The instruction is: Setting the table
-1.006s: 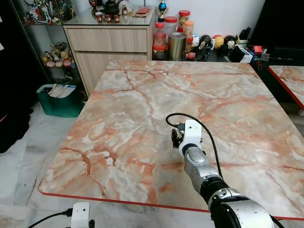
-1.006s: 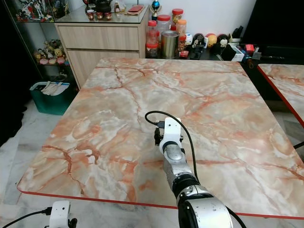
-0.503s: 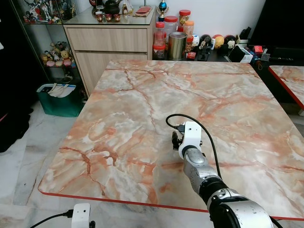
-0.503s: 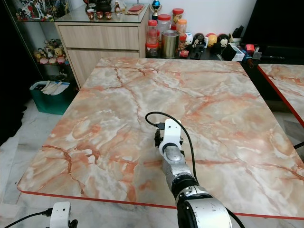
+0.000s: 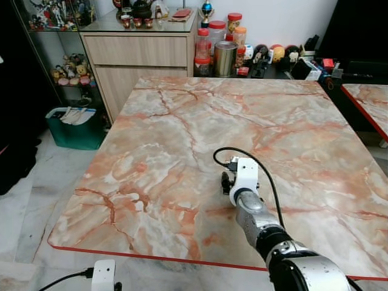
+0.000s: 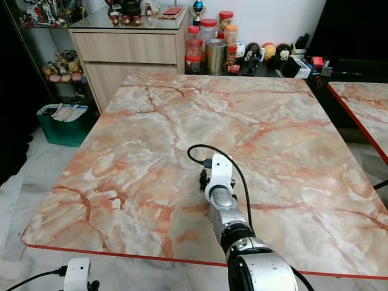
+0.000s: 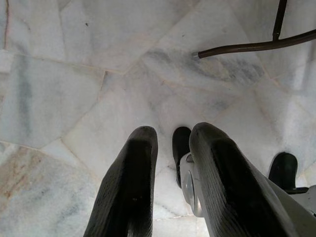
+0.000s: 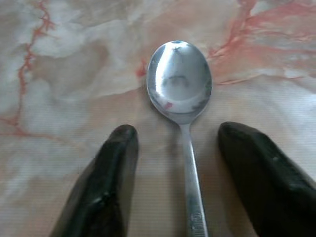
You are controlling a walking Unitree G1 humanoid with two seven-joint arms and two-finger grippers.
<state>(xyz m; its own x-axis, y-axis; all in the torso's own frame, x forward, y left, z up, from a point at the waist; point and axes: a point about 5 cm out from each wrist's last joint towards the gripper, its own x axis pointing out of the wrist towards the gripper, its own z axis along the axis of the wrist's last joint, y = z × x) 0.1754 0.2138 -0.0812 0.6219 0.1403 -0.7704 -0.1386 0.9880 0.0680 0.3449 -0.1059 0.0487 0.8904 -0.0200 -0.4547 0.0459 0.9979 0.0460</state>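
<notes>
Marble table, pink-veined, took up your head views, with your right gripper reaching out over its near middle, white wrist camera and a looped black cable on top; the fingers were mostly hidden behind the wrist there. At the far edge stood a cabinet and a cluster of jars, and a green bin sat on the floor to the robot's left. Your left wrist view looked down at pale floor tiles; the left gripper hung idle beside the body, fingers only narrowly apart, nothing between them. Your right wrist view had a steel spoon lying flat on the marble, bowl pointing away, handle running back between the two black fingers, which were spread wide and not touching it on either side. Risks, as judgement: if you closed now, the thin handle might skid on the slick stone or twist out, since it lay closer to one finger than the other. Pulling back low could drag the spoon askew and spoil the placement.
</notes>
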